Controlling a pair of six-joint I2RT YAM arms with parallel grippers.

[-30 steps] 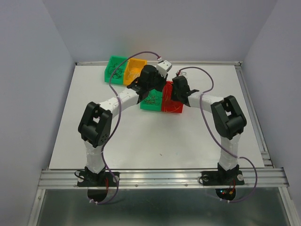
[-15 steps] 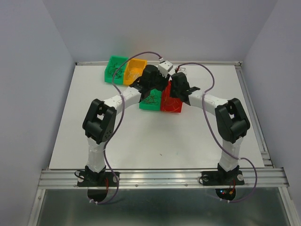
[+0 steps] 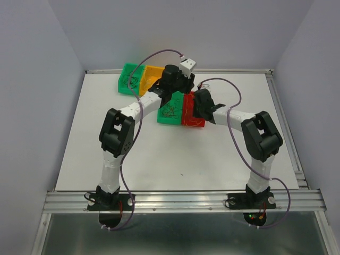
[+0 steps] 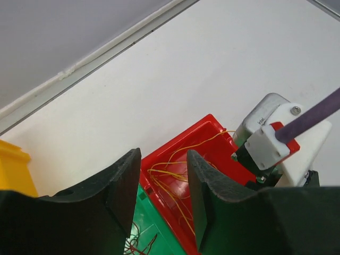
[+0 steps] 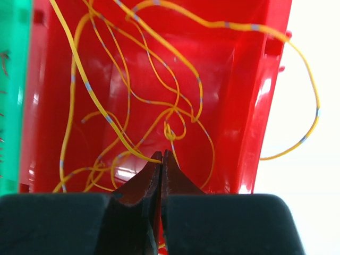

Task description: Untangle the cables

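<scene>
Yellow cables (image 5: 170, 130): a loose snarl in the red bin (image 5: 234, 106), looping round a small knot mid-bin; one loop hangs out over the bin wall above the bench (image 3: 175, 154).
Dark cables (image 3: 170, 110): lying in the near green bin (image 3: 169, 121), which touches the red one.
Right hand (image 5: 161, 158): fingers pressed tight together, tips down in the red bin just beside that knot. A strand seems to run in between them, but I can't say for sure that it's caught.
Left hand (image 4: 163, 159): fingers apart, nothing between them, hovering above the far end of the red bin.
Doing it well: I reckon I should lift the right hand slowly and watch whether one strand rises alone. If the whole bundle comes up, I'd bring the left hand down to pin the rest. No tugging, or the knot tightens.
Risk: a strand this thin can slip free or drag the light bin along.
Since a second ago: my left arm has swung away from the green bin toward the far edge, its fingers spreading; the right hand has stayed closed in the red bin.
</scene>
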